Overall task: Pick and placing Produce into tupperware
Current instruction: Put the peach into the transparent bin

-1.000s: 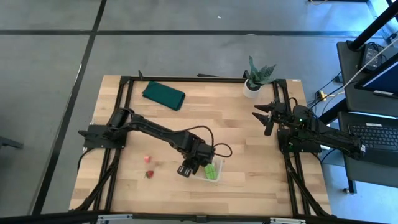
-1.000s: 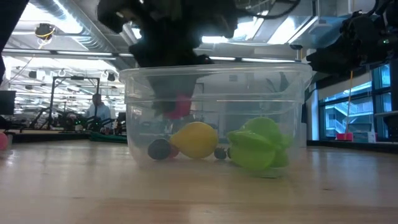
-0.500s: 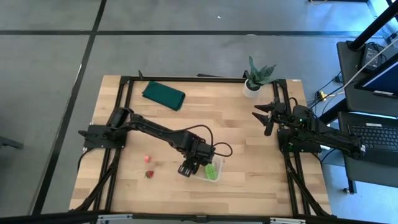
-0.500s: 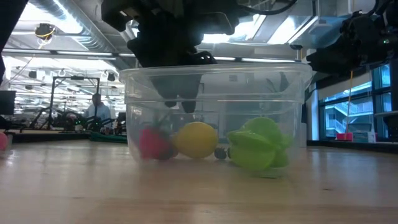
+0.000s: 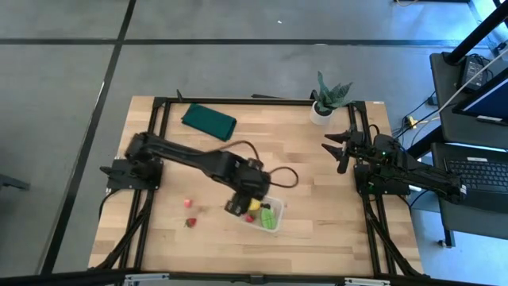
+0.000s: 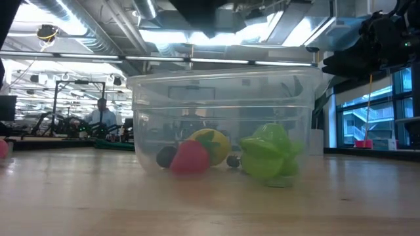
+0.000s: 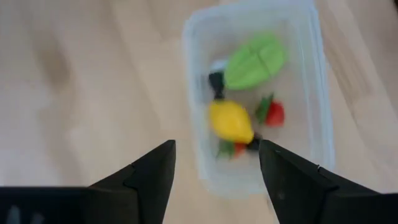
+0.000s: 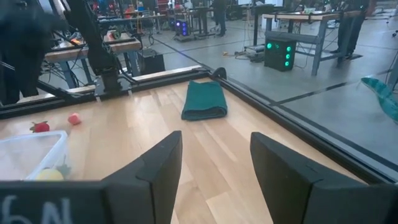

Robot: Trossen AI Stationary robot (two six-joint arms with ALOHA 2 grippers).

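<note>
The clear tupperware (image 5: pixel 281 208) stands on the table near its near edge. Inside it lie a yellow lemon (image 7: pixel 231 121), a light green piece (image 7: pixel 255 53), two red strawberries (image 7: pixel 272 112) and dark berries (image 7: pixel 216 79). In the low view, one strawberry (image 6: pixel 190 157) rests on the tub floor in front of the lemon (image 6: pixel 211 141). Two more strawberries (image 5: pixel 189 202) (image 5: pixel 190 222) lie on the wood to the tub's left. My left gripper (image 5: pixel 236 208) (image 7: pixel 214 168) hangs open and empty above the tub's left end. My right gripper (image 5: pixel 333 147) (image 8: pixel 214 162) waits open at the right side.
A dark green folded cloth (image 5: pixel 209 121) lies near the far left, and a spiky plant in a white pot (image 5: pixel 321 111) stands at the far edge. Bare wood stretches between the tub and the right arm. A person (image 6: pixel 102 115) stands in the room beyond.
My left gripper held a red strawberry down inside the tub, let it go, then rose out of the tub and up to the top edge of the low view. The strawberry dropped to the tub floor and rolled in front of the lemon.
</note>
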